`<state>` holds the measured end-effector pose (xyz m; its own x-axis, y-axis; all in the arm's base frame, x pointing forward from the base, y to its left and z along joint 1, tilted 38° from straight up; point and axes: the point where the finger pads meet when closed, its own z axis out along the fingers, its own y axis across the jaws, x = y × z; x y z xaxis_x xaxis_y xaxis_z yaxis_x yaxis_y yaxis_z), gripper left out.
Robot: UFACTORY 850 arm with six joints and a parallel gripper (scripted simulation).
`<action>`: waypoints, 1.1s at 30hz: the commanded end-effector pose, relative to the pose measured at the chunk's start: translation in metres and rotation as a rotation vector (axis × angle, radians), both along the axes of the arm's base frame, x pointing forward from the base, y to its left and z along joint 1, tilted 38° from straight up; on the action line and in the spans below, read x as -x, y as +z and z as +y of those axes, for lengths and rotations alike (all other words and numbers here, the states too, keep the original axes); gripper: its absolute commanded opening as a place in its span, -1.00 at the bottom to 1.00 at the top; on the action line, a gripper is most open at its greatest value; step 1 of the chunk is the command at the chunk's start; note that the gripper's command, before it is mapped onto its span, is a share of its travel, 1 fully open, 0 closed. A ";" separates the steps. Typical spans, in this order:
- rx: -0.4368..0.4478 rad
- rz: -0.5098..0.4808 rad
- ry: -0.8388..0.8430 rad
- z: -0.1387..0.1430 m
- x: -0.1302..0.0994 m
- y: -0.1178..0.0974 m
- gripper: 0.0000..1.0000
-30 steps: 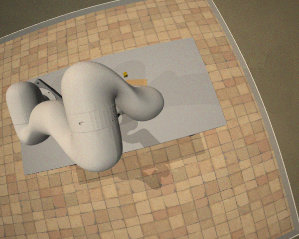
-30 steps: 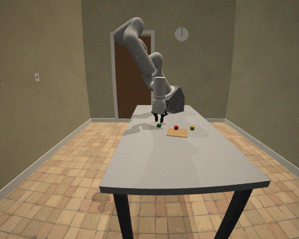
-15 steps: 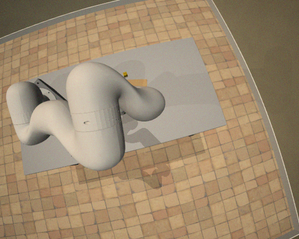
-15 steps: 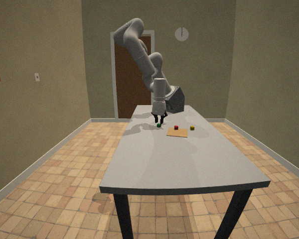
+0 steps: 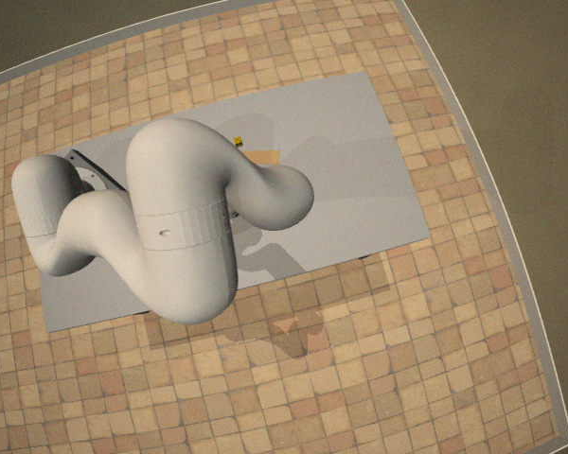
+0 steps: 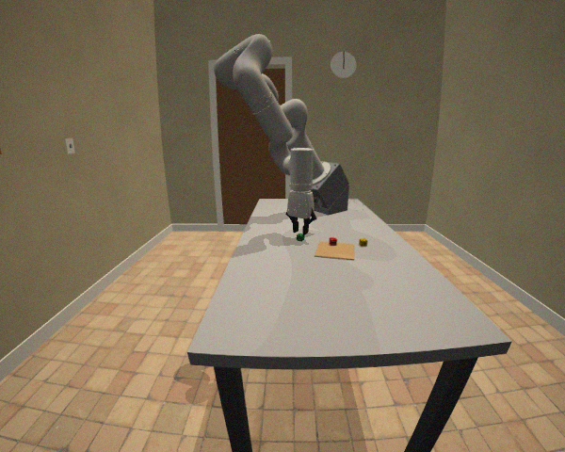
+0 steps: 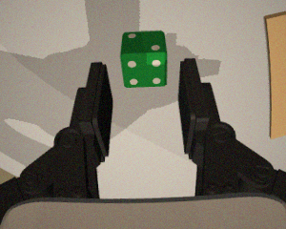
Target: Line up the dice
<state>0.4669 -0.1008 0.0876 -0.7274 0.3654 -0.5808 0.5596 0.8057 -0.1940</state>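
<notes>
The claw point(image 7: 143, 90) hangs just above the tabletop point(image 6: 321, 301), its black fingers parted a moderate way with nothing between them. The green die point(image 7: 143, 59) sits on bare tabletop at the claw's 12 o'clock, just past the fingertips, off the mat point(image 6: 334, 250). In the exterior view the red die point(image 6: 332, 240) stands at the mat's far edge and the yellow die point(image 6: 363, 241) lies beside the mat, at its 2 o'clock.

The green die looks small, rigid and light, with smooth faces that could slip. The best hold is probably square on two opposite side faces, low and centred, so it neither twists nor tips and keeps its top face up.
</notes>
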 end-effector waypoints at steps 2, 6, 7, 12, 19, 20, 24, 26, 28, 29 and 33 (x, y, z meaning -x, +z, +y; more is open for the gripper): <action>0.000 -0.001 0.000 0.000 0.000 0.000 -0.17; 0.000 -0.001 0.000 0.000 0.000 0.000 -0.17; 0.000 -0.001 0.000 0.000 0.000 0.000 -0.17; 0.000 -0.001 0.000 0.000 0.000 0.000 -0.17; 0.000 -0.001 0.000 0.000 0.000 0.000 -0.17; 0.000 -0.001 0.000 0.000 0.000 0.000 -0.17; 0.000 -0.001 0.000 0.000 0.000 0.000 -0.17; 0.000 -0.001 0.000 0.000 0.000 0.000 -0.17; 0.000 -0.001 0.000 -0.001 -0.001 -0.001 -0.17; 0.000 -0.001 0.000 -0.001 -0.001 -0.002 -0.17; 0.000 -0.001 0.000 -0.003 -0.003 -0.006 -0.17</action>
<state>0.4683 -0.1025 0.0848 -0.7274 0.3654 -0.5808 0.5596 0.8057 -0.1940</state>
